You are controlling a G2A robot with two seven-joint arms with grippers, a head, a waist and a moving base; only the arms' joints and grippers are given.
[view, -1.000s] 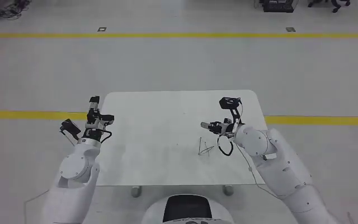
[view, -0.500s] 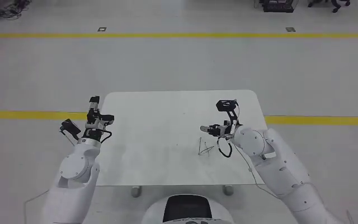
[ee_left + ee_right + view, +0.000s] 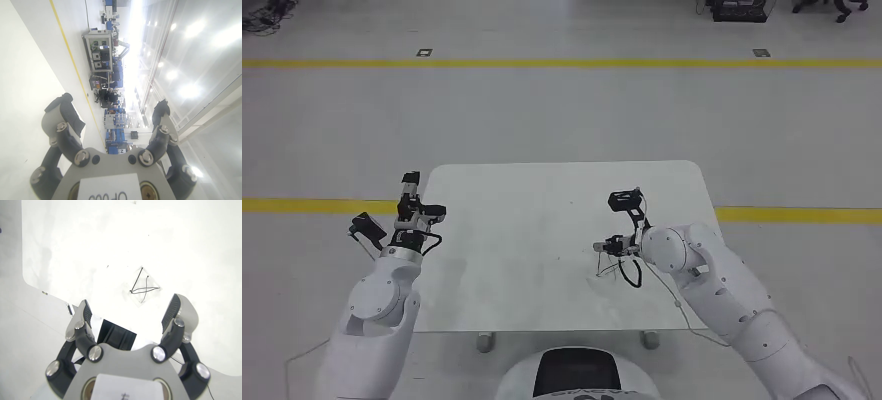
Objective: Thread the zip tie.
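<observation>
1. Spread wide and empty, the right gripper (image 3: 130, 300) hangs over the near right part of the table (image 3: 542, 200). The left gripper (image 3: 113, 100) is also open with nothing between its fingers. It sits at the table's left edge, pointing out across the room.
2. Several thin black zip ties (image 3: 143, 287) lie crossed over one another on a clear sheet (image 3: 140, 304) on the table's near right part, just ahead of the right gripper.
3. The step in hand appears to be picking up one tie. A free end that sticks out from the crossing is likely the best target, so the pads close on a single strand.
4. The ties lie flat, so the fingertips probably need to come almost down to the table and straddle the strand squarely before closing.
5. The pinch may catch the clear sheet or drag a second tie. A slow, straight lift would show early if either comes along.
6. Threading will probably need the left gripper to take the other end over the table.
</observation>
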